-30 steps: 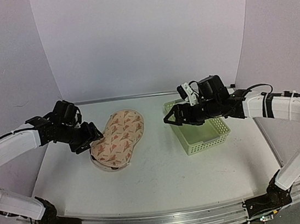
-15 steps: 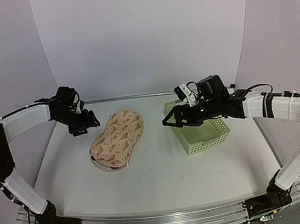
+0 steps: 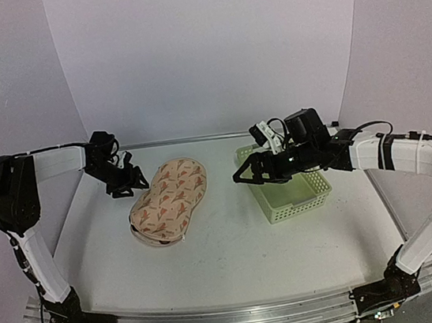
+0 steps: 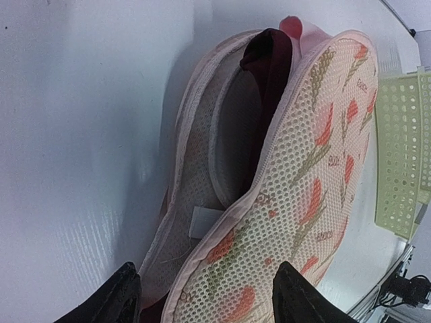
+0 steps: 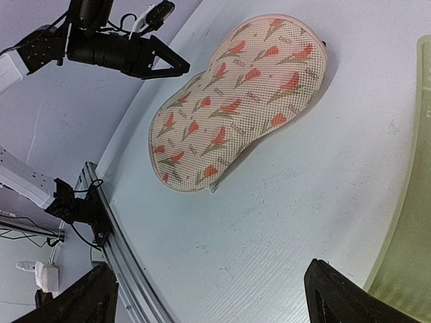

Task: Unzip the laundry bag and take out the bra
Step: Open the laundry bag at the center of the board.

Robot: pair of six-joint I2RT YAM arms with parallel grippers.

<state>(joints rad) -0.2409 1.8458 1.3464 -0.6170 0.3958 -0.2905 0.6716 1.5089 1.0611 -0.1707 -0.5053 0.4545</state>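
Left gripper (image 3: 135, 182) stands open, empty, at ten o'clock of the laundry bag (image 3: 169, 201); we pinch only the bra (image 4: 268, 60).

Open lane of bare surface (image 3: 227, 216) between laundry bag (image 3: 169, 199) and pale green mesh basket (image 3: 288, 192) — broader bare stretch toward the near edge. Along the bag's left side, gaping unzipped slit, partly filled by maroon bra (image 4: 269, 60); left end effector (image 3: 134, 183) near it, jaws spread.
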